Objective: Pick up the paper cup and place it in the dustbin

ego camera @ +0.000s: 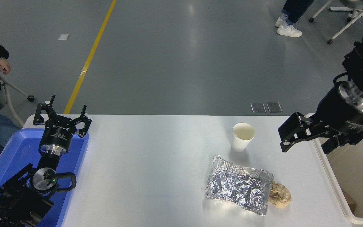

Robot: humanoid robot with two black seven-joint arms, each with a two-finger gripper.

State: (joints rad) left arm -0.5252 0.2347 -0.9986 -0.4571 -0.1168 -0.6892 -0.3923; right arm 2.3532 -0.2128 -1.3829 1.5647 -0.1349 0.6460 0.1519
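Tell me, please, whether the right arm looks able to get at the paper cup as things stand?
Probably yes. The right end effector hangs open beside the upright paper cup, with only bare table between them; the foil tray lies nearer the camera, clear of that path.

White table is carrying four things: paper cup standing upright toward the far right; crumpled foil tray lying nearer; tan paper ball touching the tray's right side; blue plastic tray sitting at the left edge.
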